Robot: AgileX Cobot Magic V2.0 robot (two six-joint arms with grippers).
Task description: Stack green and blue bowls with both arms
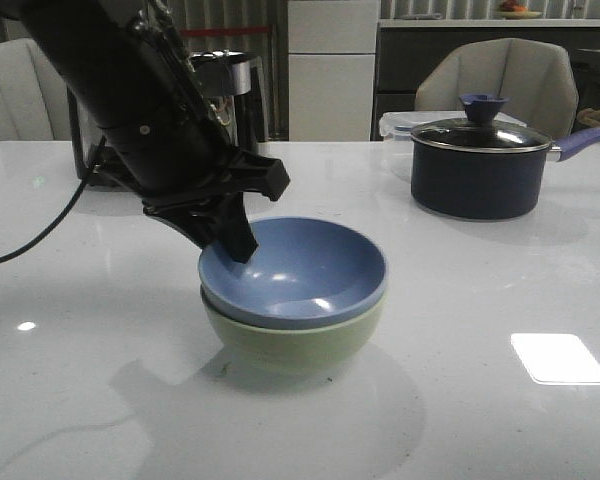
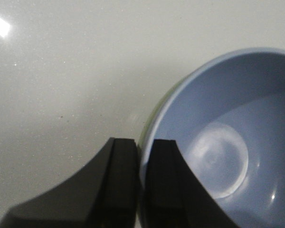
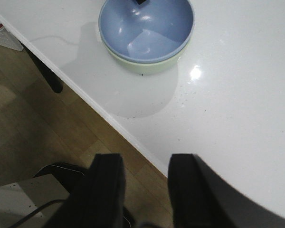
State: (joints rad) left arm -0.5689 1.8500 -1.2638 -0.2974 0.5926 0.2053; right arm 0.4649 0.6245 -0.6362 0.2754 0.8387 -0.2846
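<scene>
Two bowls: the blue bowl [image 1: 298,272] sits nested inside the green bowl [image 1: 292,340], near the front middle of the white surface [image 1: 480,420]; from where I stand the stack looks made.
Blue bowl's seat: it rests a little tilted, its rim higher toward the left gripper, so I would not call it fully settled.
Left gripper [image 1: 235,240]: its fingers [image 2: 164,185] are closed narrow on the left rim of the blue bowl, one finger inside the bowl, the other outside, with the rim wall pinched between them.
Right gripper [image 3: 145,190]: it hangs back over the edge of the surface, well apart from the bowls, fingers spread fairly wide and holding nothing.
Step in hand: I judge it to be the let-go, with the left arm yet to free the rim.
Risk one: if the left fingers lift before they part, the blue bowl comes up again with them, and the stack is undone.
Risk two: the outer finger sits just beside the green rim; a sideways pull could drag both bowls across the smooth surface.
Risk three: a quick release on a tilted bowl may let it rock or clatter inside the green one.
Bystanders: a dark saucepan [image 1: 480,165] with a purple handle stands well apart at the back right, and a black cable [image 1: 40,235] trails off to the left.
</scene>
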